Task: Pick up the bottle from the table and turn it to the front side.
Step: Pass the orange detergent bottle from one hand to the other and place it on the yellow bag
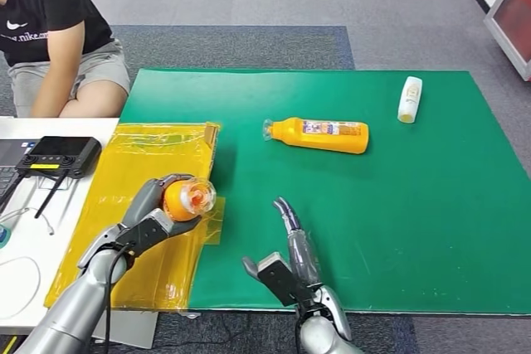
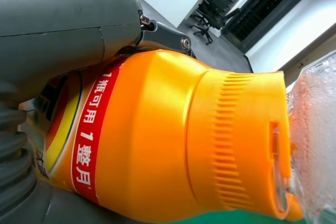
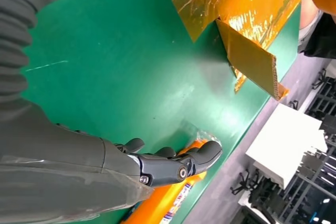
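Already the left robot hand (image 1: pixel 150 221), at lower left of the frame, wraps the held bottle (image 1: pixel 182 198) around its labelled body, cap end wrapped in clear film. It looks a rigid, glossy plastic, likely slippery; the broad middle seems the safest hold. Lower centre, the right robot hand (image 1: pixel 289 259) hovers empty, fingers spread. Farther up the green table (image 1: pixel 438 230) lies a second orange bottle (image 1: pixel 323 135).
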`<move>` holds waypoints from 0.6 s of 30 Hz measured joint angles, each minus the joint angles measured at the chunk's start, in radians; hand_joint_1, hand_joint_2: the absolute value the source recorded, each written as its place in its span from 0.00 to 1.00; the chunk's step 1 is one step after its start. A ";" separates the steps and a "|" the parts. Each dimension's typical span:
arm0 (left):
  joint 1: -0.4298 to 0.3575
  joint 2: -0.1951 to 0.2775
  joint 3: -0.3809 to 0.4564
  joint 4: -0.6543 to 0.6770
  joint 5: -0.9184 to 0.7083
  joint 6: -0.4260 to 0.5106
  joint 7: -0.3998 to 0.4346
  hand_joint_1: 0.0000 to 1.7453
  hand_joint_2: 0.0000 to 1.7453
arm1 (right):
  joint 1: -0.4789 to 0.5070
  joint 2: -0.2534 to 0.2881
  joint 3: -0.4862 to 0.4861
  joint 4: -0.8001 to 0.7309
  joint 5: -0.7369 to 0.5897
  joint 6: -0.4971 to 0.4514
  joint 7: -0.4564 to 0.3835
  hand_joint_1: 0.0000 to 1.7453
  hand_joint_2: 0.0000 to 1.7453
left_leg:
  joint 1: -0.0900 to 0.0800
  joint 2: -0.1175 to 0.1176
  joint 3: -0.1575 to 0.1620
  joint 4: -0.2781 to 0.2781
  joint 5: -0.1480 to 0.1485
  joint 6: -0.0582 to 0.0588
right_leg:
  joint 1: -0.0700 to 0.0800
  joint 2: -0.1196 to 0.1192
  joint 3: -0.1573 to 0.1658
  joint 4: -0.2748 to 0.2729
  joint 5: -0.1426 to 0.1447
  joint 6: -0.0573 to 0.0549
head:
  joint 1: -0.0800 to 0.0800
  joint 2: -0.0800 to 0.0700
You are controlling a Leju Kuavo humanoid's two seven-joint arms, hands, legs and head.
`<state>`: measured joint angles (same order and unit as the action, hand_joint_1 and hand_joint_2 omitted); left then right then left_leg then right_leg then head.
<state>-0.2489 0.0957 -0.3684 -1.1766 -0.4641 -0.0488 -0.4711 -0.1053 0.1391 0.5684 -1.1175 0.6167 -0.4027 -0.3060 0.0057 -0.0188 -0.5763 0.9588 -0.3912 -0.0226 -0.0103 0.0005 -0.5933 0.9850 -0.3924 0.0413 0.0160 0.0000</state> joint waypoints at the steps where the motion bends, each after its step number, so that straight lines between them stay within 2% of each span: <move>1: -0.006 -0.001 -0.002 0.009 0.002 0.000 0.001 0.85 1.00 | -0.001 0.001 0.000 0.004 -0.002 0.000 0.002 0.00 1.00 | 0.000 0.000 0.001 0.000 0.000 0.000 | 0.000 0.000 0.001 0.000 0.000 0.000 | 0.000 0.000; 2: -0.013 -0.001 -0.004 0.019 0.003 -0.001 0.003 0.83 1.00 | -0.001 0.001 0.000 0.008 -0.005 0.001 0.005 0.00 1.00 | 0.000 -0.001 0.002 0.000 0.000 0.000 | 0.000 -0.001 0.002 0.000 0.000 0.000 | 0.000 0.000; 3: -0.020 -0.001 -0.005 0.028 0.004 -0.003 0.006 0.76 1.00 | -0.002 0.002 0.000 0.013 -0.008 0.002 0.007 0.00 1.00 | 0.000 -0.001 0.002 0.000 0.000 0.001 | 0.000 -0.001 0.003 0.000 -0.001 0.000 | 0.000 0.000; 7: -0.047 -0.002 -0.009 0.073 0.004 -0.007 0.014 0.19 1.00 | -0.006 0.003 0.000 0.030 -0.023 0.009 0.012 0.00 1.00 | -0.001 -0.001 0.006 0.000 -0.002 0.002 | -0.001 -0.001 0.008 0.000 -0.002 -0.001 | 0.000 0.000; 9: -0.058 -0.003 -0.011 0.100 0.003 -0.006 0.016 0.05 1.00 | -0.009 0.003 0.000 0.038 -0.028 0.010 0.014 0.00 1.00 | -0.001 -0.001 0.008 0.000 -0.004 0.002 | -0.001 -0.001 0.009 0.000 -0.004 -0.003 | 0.000 0.000; 12: -0.062 -0.006 -0.016 0.139 -0.006 -0.004 0.022 0.00 1.00 | -0.013 0.004 0.000 0.048 -0.031 0.012 0.016 0.00 1.00 | -0.001 0.000 0.009 -0.001 -0.005 -0.001 | -0.001 0.001 0.009 0.000 -0.003 -0.005 | 0.000 0.000; 18: -0.053 -0.010 -0.033 0.188 -0.030 -0.003 0.024 0.00 1.00 | -0.015 0.005 0.000 0.063 -0.031 0.017 0.018 0.00 1.00 | -0.001 0.001 0.008 -0.001 0.000 -0.003 | 0.000 0.003 0.005 0.000 0.002 -0.002 | 0.000 0.000</move>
<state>-0.3022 0.0860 -0.4015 -0.9887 -0.4937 -0.0519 -0.4472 -0.1198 0.1444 0.5680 -1.0550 0.5858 -0.3859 -0.2878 0.0051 -0.0181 -0.5681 0.9582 -0.3913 -0.0254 -0.0106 0.0039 -0.5881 0.9850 -0.3904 0.0388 0.0159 0.0000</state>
